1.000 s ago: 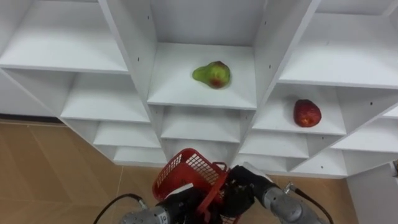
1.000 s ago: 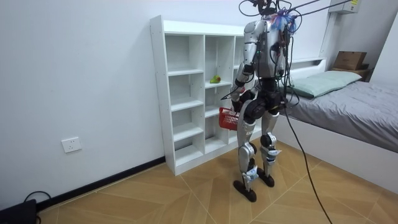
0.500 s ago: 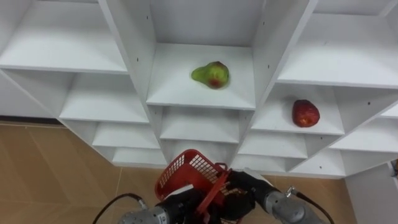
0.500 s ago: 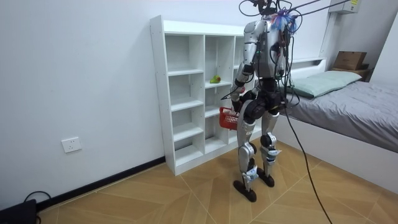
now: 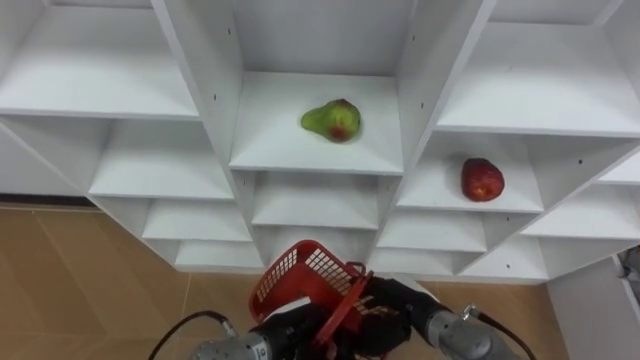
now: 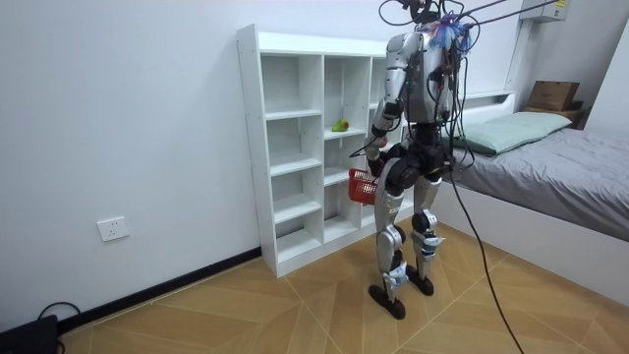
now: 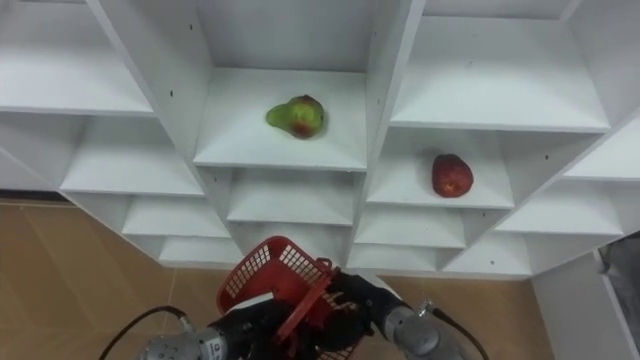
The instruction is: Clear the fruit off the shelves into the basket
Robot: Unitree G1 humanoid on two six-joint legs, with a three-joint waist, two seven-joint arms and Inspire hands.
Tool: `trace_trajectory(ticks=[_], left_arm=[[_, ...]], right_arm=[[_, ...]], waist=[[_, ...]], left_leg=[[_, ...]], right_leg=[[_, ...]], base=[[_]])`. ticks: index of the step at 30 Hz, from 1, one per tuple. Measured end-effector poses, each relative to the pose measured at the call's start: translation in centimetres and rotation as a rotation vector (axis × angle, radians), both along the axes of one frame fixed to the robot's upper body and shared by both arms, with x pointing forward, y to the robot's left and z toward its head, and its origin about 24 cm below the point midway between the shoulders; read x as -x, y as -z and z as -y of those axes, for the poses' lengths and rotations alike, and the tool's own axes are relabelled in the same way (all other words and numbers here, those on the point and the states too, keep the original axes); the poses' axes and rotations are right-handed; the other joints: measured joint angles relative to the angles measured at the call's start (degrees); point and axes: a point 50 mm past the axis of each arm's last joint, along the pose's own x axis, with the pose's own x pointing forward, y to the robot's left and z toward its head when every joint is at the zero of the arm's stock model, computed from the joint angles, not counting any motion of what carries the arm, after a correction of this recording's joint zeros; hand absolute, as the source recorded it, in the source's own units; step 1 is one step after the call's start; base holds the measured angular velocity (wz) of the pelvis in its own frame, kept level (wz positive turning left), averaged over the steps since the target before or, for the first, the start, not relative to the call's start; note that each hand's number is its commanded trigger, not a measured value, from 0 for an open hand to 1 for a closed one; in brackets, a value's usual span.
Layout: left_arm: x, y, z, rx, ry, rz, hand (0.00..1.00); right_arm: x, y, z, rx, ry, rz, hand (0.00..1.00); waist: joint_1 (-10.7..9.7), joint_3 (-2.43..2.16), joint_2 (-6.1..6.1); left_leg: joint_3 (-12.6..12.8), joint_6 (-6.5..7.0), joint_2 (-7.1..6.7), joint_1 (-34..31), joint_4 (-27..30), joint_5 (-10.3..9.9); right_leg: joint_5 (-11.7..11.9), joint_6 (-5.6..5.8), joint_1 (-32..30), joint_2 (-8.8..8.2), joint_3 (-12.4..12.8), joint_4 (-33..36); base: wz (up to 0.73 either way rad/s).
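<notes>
white closet point(image 5: 420, 80) ahead: green pear point(image 5: 330, 119) on the middle shelf, red apple point(image 5: 482, 179) lower right. left hand point(image 5: 290, 333) holds the red basket point(image 5: 300, 275), near and low. right hand point(image 5: 395, 305) is beside it, and i cannot tell its grip. reach slowly for the pear and keep the basket level.

The shelf point(image 5: 320, 150) is plain white. At 12 o'clock the pear point(image 5: 331, 119) is green with a red patch. At 3 o'clock the apple point(image 5: 482, 179) is dark red. At 6 o'clock the basket point(image 5: 305, 275) is red, with a fine grid pattern. The left hand point(image 5: 295, 327) and right hand point(image 5: 388, 308) are black. The floor point(image 5: 80, 280) is light brown wood in slanted planks.
</notes>
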Motion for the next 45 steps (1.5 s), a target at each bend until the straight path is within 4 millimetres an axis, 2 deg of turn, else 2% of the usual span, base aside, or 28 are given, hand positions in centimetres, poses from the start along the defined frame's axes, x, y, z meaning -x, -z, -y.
trace_trajectory(ticks=[8, 17, 22, 27, 33, 41, 44, 45], left_arm=[[0.1, 0.0, 0.0, -0.002, 0.006, 0.000, 1.00], [0.5, 0.6, -0.4, -0.080, 0.056, 0.027, 1.00], [0.7, 1.0, -1.3, -0.123, 0.003, 0.025, 1.00], [1.3, 2.1, -3.0, -0.172, -0.106, -0.021, 1.00], [2.1, 3.0, -4.7, -0.220, -0.232, -0.072, 1.00], [2.8, 3.6, -4.9, -0.229, -0.304, -0.110, 1.00], [2.8, 3.6, -4.7, -0.223, -0.305, -0.113, 1.00], [2.9, 3.7, -4.7, -0.217, -0.321, -0.119, 1.00]], right_arm=[[0.2, 0.1, 0.1, -0.012, 0.015, -0.015, 0.00], [1.0, 0.8, 0.4, -0.006, 0.024, -0.059, 0.00], [1.9, 1.2, 0.4, -0.017, 0.026, -0.095, 0.00], [2.6, 1.5, 0.1, -0.037, 0.005, -0.129, 0.00], [2.6, 1.5, -0.1, -0.042, 0.005, -0.128, 0.00], [2.1, 1.1, -0.2, -0.059, 0.016, -0.103, 0.00], [1.8, 0.9, -0.1, -0.068, 0.024, -0.086, 0.00], [1.8, 0.8, -0.2, -0.073, 0.022, -0.082, 0.00]], waist=[[0.1, 0.00, -0.01], [0.6, -0.06, -0.27], [1.7, -0.09, -0.37], [1.8, -0.32, -0.34], [1.7, -0.33, -0.35], [1.9, -0.41, 0.40], [1.9, -0.85, 1.04], [1.9, -0.86, 1.10]], left_leg=[[0.1, 0.00, 0.00, 0.1, -0.2, 0.0], [0.8, 0.01, -0.02, 1.1, -1.1, 0.0], [0.9, 0.01, 0.04, 1.4, -1.4, 0.0], [0.7, -0.01, 0.02, 1.9, -1.8, 0.0], [0.6, -0.01, 0.02, 2.0, -1.7, 0.1], [0.7, -0.01, 0.02, 2.8, -2.4, 0.0], [0.7, -0.01, 0.01, 3.3, -2.8, 0.1], [0.8, -0.05, 0.01, 3.7, -3.0, 0.3]], right_leg=[[0.0, 0.00, 0.0, -0.01, 0.0, -0.1], [-0.1, 0.08, 0.2, -0.01, 0.7, -0.1], [-0.1, 0.05, 0.3, 0.04, 0.7, -0.1], [-0.1, 0.04, 0.8, 0.03, 0.6, -0.2], [-0.1, 0.03, 0.9, 0.02, 0.6, -0.2], [-0.1, 0.02, 1.8, 0.06, 0.6, -0.5], [-0.1, 0.04, 2.1, 0.09, 0.6, -0.8], [-0.1, 0.04, 2.3, 0.10, 0.7, -1.0]], base=[[0.00], [-0.04], [-0.02], [0.00], [0.00], [0.00], [0.00], [0.00]])
